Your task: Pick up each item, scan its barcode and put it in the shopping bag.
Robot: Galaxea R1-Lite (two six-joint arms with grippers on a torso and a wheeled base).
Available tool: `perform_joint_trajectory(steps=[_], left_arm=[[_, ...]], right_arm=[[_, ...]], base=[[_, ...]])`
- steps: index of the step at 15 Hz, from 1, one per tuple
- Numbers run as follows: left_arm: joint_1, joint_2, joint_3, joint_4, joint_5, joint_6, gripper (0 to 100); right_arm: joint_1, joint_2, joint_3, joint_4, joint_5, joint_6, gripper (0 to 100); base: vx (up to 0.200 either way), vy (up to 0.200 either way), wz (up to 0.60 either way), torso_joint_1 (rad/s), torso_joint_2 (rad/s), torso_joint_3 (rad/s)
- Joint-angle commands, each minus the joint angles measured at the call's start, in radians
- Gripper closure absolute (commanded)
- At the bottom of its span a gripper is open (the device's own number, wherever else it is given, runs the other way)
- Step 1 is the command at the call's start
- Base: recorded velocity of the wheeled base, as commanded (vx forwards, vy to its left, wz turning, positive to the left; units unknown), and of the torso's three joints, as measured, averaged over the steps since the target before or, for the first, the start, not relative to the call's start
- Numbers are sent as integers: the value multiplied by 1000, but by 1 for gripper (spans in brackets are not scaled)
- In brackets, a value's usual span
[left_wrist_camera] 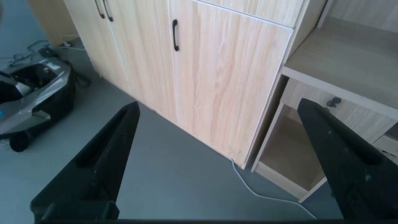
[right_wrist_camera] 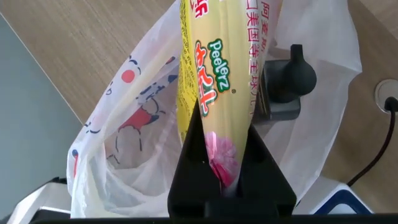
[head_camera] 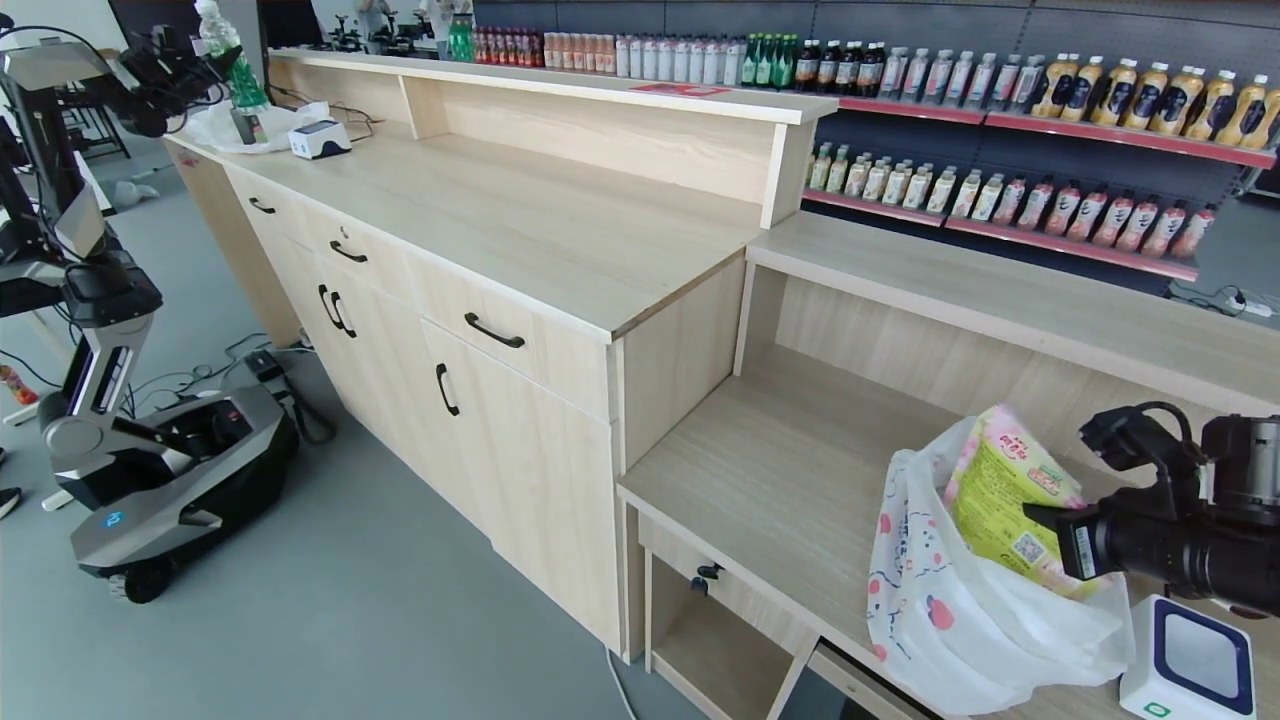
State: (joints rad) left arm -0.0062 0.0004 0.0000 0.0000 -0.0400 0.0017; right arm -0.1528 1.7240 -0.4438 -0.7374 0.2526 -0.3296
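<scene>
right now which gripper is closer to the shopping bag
Right. The right gripper is shut on the yellow packet at the mouth of the shopping bag; the left gripper hangs open above the floor by the cabinet doors, away from it.

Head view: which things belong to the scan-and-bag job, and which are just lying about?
Job: right end effector, gripping the yellow packet; shopping bag; barcode scanner.
Lying about: shelved bottles; another robot; small white device.
</scene>
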Motion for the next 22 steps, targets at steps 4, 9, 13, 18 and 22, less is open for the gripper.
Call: perform_joint_trajectory(steps=[4,9,13,18,22], left_arm=[[0,1,0,0,0,0,0],[0,1,0,0,0,0,0],[0,1,0,0,0,0,0],[0,1,0,0,0,0,0],[0,1,0,0,0,0,0]], right_arm=[[21,108,-4,-60,22,-2,100],[21,143,-1,-105,68,-2,100],[19,135,1,-105,68,-2,0],[19,5,-4,-103,88,-2,0],[19,-311,1,-54,90,-8,0]], base=[[0,0,0,0,0,0],[0,0,0,0,0,0],[0,0,0,0,0,0],[0,0,0,0,0,0],[0,0,0,0,0,0]])
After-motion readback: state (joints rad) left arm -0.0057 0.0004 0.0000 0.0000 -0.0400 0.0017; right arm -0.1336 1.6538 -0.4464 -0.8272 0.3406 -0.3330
